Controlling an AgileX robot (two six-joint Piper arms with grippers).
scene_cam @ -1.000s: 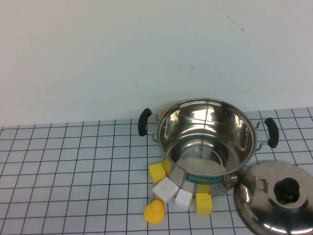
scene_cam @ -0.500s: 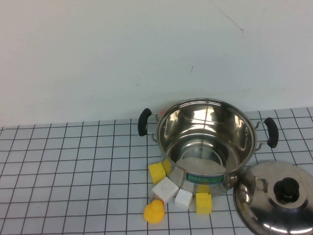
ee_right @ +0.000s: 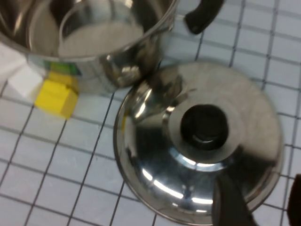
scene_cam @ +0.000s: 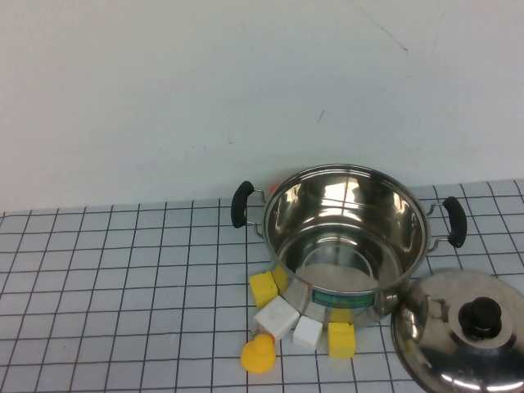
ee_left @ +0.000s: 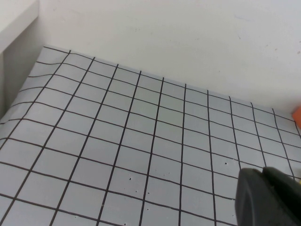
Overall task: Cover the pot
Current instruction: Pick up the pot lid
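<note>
The pot (scene_cam: 360,205), shiny steel with two black side handles and a green label, stands open and empty on the gridded table, right of centre. Its wall also shows in the right wrist view (ee_right: 127,61). The domed steel lid (scene_cam: 442,336) with a black knob (scene_cam: 480,318) lies on the table at the pot's front right, touching it. Neither gripper shows in the high view. My right gripper (ee_right: 259,188) is open above the lid's (ee_right: 155,155) near edge, short of the knob (ee_right: 204,125). My left gripper (ee_left: 265,195) is shut and empty over bare table.
Yellow cubes (scene_cam: 263,288) (scene_cam: 341,339), white cubes (scene_cam: 276,317) (scene_cam: 308,332) and a round yellow toy (scene_cam: 259,354) lie against the pot's front. A white wall stands behind the table. An orange thing (ee_left: 297,115) shows at the edge of the left wrist view.
</note>
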